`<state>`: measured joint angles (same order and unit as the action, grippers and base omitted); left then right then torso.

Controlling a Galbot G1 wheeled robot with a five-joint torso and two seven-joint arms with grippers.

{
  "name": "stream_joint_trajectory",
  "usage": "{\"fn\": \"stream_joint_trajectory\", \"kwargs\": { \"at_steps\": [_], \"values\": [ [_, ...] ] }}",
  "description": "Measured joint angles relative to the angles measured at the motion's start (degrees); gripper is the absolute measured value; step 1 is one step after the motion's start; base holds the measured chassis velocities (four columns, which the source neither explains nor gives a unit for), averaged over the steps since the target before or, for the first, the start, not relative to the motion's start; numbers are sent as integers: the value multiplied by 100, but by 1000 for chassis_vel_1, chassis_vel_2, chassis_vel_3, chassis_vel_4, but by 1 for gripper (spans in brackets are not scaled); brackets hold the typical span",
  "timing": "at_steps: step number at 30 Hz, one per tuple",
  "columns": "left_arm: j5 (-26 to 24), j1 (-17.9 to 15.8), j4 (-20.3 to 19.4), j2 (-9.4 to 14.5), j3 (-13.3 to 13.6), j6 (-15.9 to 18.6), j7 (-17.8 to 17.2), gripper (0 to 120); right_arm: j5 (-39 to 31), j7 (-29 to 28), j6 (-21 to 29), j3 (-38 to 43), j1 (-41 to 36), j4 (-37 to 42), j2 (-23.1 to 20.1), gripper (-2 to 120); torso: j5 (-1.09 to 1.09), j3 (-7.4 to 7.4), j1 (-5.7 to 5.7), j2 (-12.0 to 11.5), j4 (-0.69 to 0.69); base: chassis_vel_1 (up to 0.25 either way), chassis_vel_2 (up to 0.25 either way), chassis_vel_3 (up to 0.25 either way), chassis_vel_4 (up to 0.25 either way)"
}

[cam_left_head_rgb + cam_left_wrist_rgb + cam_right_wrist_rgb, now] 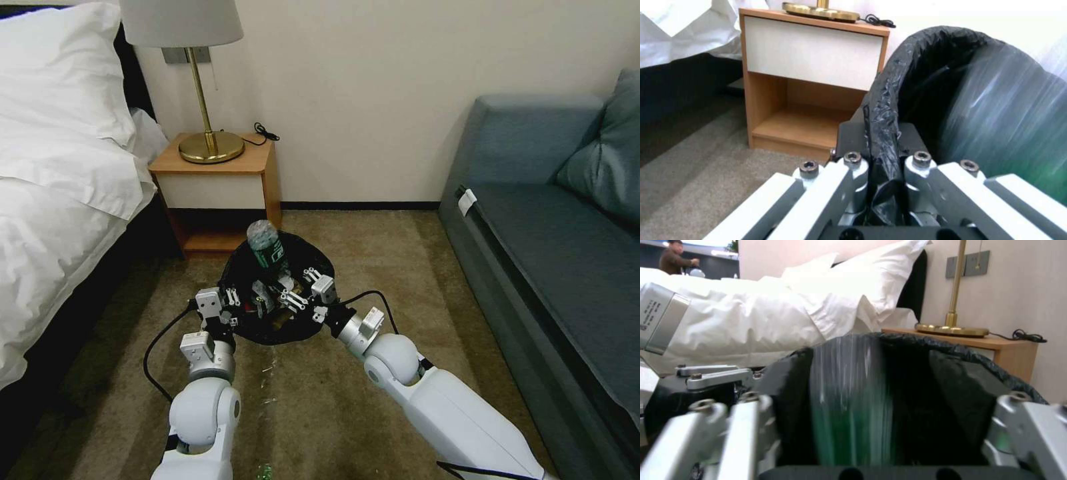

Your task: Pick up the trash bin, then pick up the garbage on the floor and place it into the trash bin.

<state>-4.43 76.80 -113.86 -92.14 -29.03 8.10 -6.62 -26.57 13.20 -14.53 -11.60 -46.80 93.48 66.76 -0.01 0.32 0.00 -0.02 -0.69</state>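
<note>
The trash bin (313,263), lined with a black bag, hangs above the carpet. My left gripper (230,301) is shut on its near-left rim, and in the left wrist view the bag's rim (882,110) is pinched between that gripper's (882,143) pads. My right gripper (298,288) is over the bin's mouth, open. A clear green-labelled bottle (265,248) is upright in the far half of the bin, touching neither right finger (729,426). It is also seen as the bottle (849,400) between the open jaws. Tan and red garbage (280,320) lies inside the bin.
A wooden nightstand (220,193) with a brass lamp (210,143) stands just behind the bin. The white bed (60,167) runs along the left and a blue sofa (553,267) along the right. Open carpet (373,267) lies between them.
</note>
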Motion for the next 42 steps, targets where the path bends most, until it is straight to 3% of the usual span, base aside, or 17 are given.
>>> {"fn": "stream_joint_trajectory", "kwargs": {
  "at_steps": [3,6,12,19,33,35,38,42],
  "values": [
    [1,3,-6,0,0,0,0,4,0,19,0,17,13,0,10,79,0,0,0,0,0,0,0,0,0],
    [4,-2,-9,0,0,-1,-1,4,-3,46,0,57,49,-1,44,93,0,0,0,0,0,0,0,0,0],
    [4,-8,6,0,-5,-2,-1,4,-20,53,2,206,157,35,29,95,1,0,0,0,0,0,0,0,0],
    [-22,-11,38,0,-22,-9,0,4,-43,-133,77,983,358,44,-34,98,1,0,0,0,2,0,0,0,0],
    [-222,-160,275,0,-77,46,-183,4,-56,-284,150,3013,-738,8,-591,99,1,0,0,0,-1,0,0,0,0],
    [-232,-181,332,0,-85,47,-199,4,-52,-277,119,3131,-895,19,-551,99,-1,0,0,0,-1,0,0,0,0],
    [-316,-297,557,0,-136,47,-217,4,115,-227,25,3443,-1257,-28,-90,99,0,0,0,0,-1,0,0,0,0],
    [-399,-443,793,1,-157,47,-170,4,232,-183,-70,3634,-1424,-142,214,99,-1,0,0,0,1,0,0,0,0]
  ]
}}
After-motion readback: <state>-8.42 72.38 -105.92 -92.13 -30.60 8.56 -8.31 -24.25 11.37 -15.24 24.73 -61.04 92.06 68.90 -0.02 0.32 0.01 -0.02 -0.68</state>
